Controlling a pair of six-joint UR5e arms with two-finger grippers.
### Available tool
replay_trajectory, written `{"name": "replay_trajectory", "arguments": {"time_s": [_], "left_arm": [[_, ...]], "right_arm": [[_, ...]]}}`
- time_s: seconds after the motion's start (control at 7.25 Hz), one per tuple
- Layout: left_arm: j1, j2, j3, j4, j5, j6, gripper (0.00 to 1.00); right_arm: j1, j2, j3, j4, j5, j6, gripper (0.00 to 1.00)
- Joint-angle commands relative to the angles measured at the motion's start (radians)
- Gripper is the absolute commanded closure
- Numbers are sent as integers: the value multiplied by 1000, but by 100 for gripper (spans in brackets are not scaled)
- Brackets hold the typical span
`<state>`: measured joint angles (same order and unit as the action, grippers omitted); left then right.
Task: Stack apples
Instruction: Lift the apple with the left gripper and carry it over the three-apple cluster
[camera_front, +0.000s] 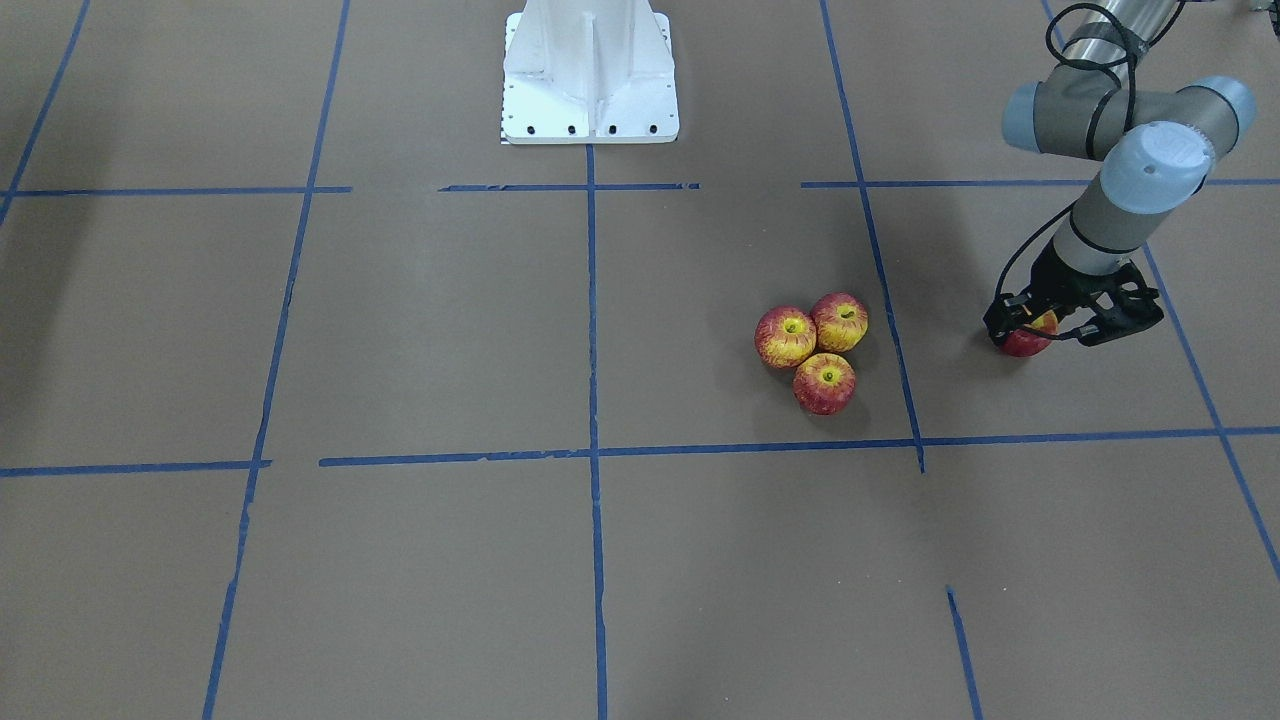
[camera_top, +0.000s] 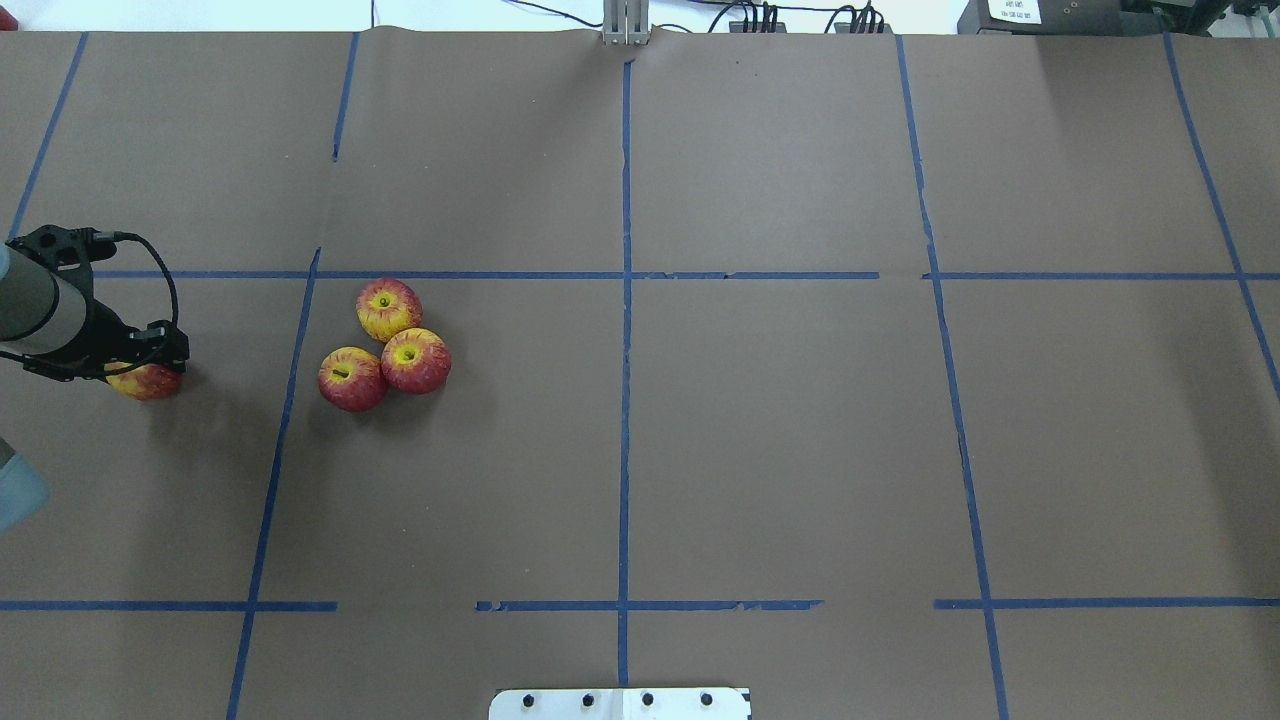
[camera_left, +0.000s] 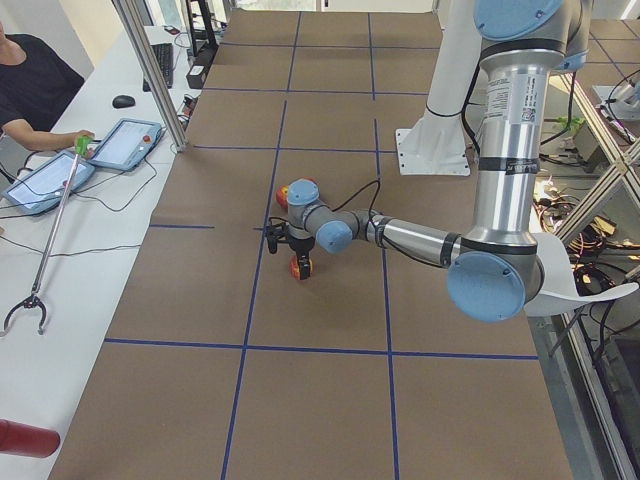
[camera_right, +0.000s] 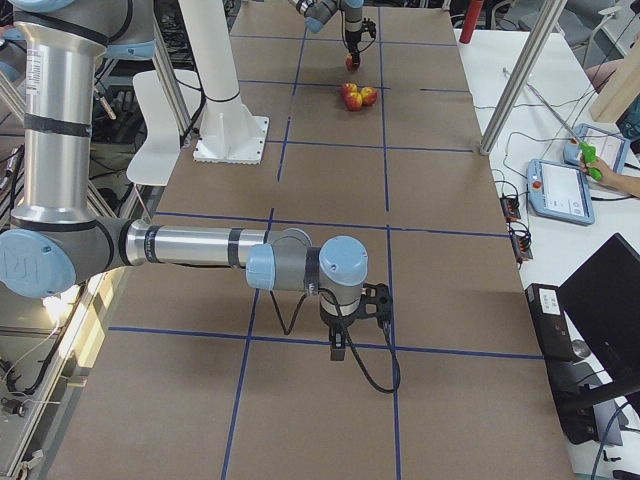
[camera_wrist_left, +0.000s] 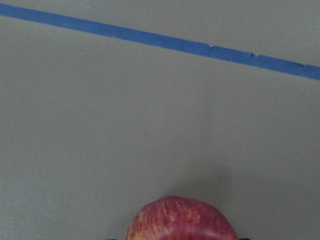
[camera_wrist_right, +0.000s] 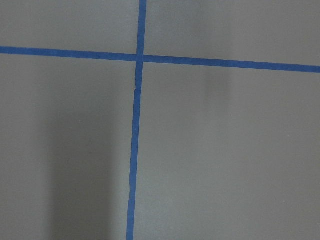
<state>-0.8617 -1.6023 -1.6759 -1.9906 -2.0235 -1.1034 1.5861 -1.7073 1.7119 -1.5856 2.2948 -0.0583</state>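
Three red-and-yellow apples sit touching in a cluster on the brown table (camera_front: 700, 560): one (camera_front: 786, 336), one (camera_front: 840, 321) and one (camera_front: 824, 383). The cluster also shows in the overhead view (camera_top: 388, 308). A fourth apple (camera_front: 1028, 338) sits between the fingers of my left gripper (camera_front: 1030, 325), apart from the cluster, towards the table's end on my left. It shows in the overhead view (camera_top: 148, 381) and at the bottom of the left wrist view (camera_wrist_left: 180, 220), close over the table. My right gripper (camera_right: 338, 352) shows only in the exterior right view, low over bare table far from the apples; it is open.
Blue tape lines (camera_top: 625, 300) divide the table into squares. The white robot base (camera_front: 590, 75) stands at the table's edge. In the exterior left view an operator (camera_left: 30, 90), tablets (camera_left: 130, 142) and a reach stick (camera_left: 55, 220) are on the side bench.
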Motion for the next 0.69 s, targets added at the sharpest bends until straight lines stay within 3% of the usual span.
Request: {"name": "replay_trajectory", "arguments": {"time_s": [0.0, 0.14, 0.28, 0.55], "left_arm": [[-8, -2, -147, 60, -18, -7, 100], [-4, -16, -248, 137, -26, -22, 100], [0, -62, -277, 142, -27, -80, 100], [32, -209, -222, 139, -36, -200, 100]], "right_arm": [[0, 0, 0, -1, 0, 0, 0], [0, 0, 0, 1, 0, 0, 0], [0, 0, 0, -1, 0, 0, 0], [0, 0, 0, -1, 0, 0, 0]]}}
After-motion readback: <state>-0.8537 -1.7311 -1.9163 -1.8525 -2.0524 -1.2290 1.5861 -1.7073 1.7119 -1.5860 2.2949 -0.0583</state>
